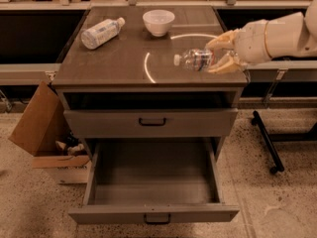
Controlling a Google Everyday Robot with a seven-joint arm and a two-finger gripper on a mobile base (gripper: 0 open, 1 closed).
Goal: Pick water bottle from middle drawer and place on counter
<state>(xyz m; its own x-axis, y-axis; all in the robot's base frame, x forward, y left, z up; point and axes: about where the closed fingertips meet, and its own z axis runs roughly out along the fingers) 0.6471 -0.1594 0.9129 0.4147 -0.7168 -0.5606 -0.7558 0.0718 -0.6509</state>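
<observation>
— Grey metal, nearest you: the middle drawer [153, 213] stands pulled out, its dark bar handle facing the camera. Directly above it, the taller-fronted drawer [148, 124] sits shut.
— And to the sides?
— You have a cardboard box [37, 128] on the floor at the cabinet's left and a black wheeled leg [267, 143] at its right.
— Where is the water bottle?
— Your water bottle [195, 60] lies on its side over the right part of the counter [114, 63], white cap pointing left, beside a bright ring of reflected light [147, 67]. Whether it touches the slab, I cannot tell.
— The gripper?
— Your gripper [212, 58] reaches in from the right, its tan fingers [224, 37] clamped on the bottle's base end.
— Further back?
— A white bowl [158, 22] stands upright, and to its left the larger bottle [101, 32] lies on its side at the counter's far left.
</observation>
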